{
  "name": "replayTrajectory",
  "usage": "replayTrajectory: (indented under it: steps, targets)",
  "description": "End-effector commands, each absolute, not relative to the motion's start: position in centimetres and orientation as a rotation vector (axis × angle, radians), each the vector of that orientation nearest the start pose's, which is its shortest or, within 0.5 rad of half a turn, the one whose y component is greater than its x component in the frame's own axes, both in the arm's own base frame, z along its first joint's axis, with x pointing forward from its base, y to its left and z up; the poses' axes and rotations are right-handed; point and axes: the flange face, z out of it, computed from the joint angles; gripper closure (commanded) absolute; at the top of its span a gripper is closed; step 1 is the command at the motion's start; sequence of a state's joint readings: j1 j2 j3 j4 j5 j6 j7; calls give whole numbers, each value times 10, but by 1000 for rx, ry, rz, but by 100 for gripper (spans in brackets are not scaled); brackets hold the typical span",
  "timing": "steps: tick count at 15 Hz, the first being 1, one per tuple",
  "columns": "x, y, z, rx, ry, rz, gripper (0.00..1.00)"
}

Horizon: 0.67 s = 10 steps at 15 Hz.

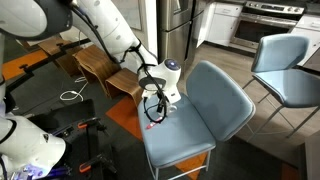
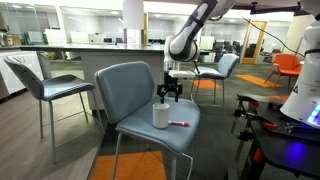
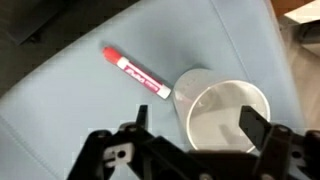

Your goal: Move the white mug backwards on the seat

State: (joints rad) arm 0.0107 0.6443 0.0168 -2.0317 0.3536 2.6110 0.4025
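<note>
Wrist view shows your gripper [image 3: 198, 128] spread wide above the small white ceramic mug [image 3: 222, 105], so descend straight, clear of the thin red marker [image 3: 135, 72] beside it

1. In the wrist view, the near rim of the small plain white ceramic mug [image 3: 222, 105] is hidden behind the black gripper [image 3: 196, 125], and the mug's handle is out of sight.
2. The print on the thin pink-red pen [image 3: 135, 72] is too blurred to read.
3. The wide blue-grey padded seat [image 3: 60, 120] is cut off by every edge but the right.
</note>
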Motion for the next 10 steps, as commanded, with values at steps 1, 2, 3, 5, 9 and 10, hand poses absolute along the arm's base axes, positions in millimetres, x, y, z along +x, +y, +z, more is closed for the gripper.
replayTrajectory:
  steps: [1, 2, 3, 5, 9, 10]
  targets:
    - [600, 10, 99, -2762, 1071, 172, 19]
    - [604, 10, 95, -2761, 1070, 174, 20]
    - [607, 9, 91, -2764, 1070, 179, 33]
    - [611, 7, 85, -2762, 1082, 184, 49]
    - [615, 6, 83, -2762, 1085, 186, 81]
    - [615, 6, 84, -2765, 1080, 187, 87]
